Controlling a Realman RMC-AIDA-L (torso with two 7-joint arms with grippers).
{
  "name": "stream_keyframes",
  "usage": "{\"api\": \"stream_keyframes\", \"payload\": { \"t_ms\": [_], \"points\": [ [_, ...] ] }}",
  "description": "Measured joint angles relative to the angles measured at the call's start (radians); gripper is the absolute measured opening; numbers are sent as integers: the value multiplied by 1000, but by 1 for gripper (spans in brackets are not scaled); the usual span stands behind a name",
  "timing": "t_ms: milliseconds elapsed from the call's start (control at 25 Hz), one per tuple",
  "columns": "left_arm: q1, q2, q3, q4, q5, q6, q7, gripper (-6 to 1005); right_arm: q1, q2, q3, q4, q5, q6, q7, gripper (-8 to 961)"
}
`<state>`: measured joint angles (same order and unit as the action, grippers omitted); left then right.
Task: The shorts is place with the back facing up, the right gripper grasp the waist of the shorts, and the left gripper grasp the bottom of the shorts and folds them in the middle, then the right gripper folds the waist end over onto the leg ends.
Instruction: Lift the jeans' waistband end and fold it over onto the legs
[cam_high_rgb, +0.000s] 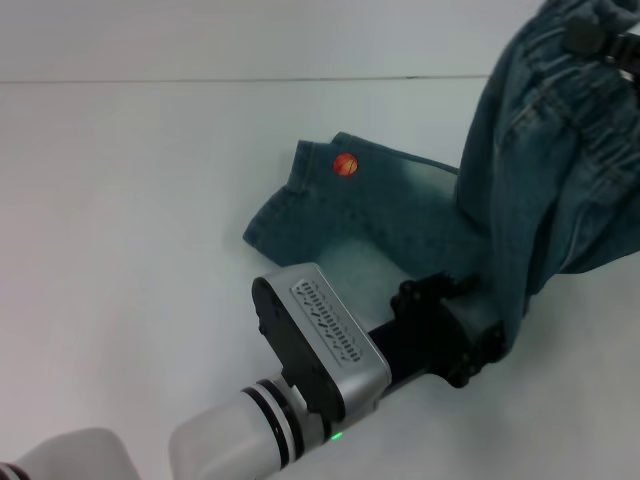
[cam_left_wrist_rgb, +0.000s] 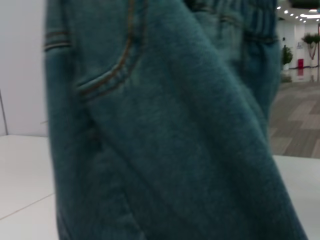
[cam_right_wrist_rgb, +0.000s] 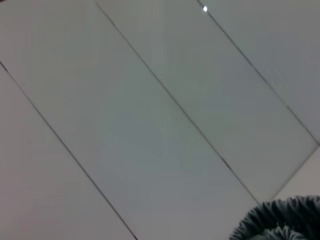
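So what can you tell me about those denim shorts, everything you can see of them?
The shorts are faded blue-green denim with orange-brown stitching, a curved pocket seam and a gathered elastic waistband. The waist end is lifted high at the robot's right, pinched by the right gripper, so the cloth hangs in folds. The leg end lies flat on the white table, showing a small orange ball print. The left gripper is against the hanging cloth near the table; its grip is hidden.

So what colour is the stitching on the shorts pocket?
Orange-brown on the shorts, best seen in the left wrist view.
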<state>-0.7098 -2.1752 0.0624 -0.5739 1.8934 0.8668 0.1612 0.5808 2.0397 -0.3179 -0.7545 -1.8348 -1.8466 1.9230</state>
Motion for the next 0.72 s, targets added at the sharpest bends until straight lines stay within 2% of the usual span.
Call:
{"api": "stream_keyframes", "payload": {
  "t_ms": [320, 480, 720],
  "points": [
    [44, 0, -33, 6, 22, 18, 9, 523, 30, -2, -180, 9, -2, 144, 20, 95],
    [102, 0, -70, 48, 22, 56, 23, 524, 36, -5, -257, 11, -2, 203, 27, 95],
    [215, 5, -107, 103, 23, 205, 47, 523, 38, -8, -292, 19, -2, 226, 20, 96]
  ]
}}
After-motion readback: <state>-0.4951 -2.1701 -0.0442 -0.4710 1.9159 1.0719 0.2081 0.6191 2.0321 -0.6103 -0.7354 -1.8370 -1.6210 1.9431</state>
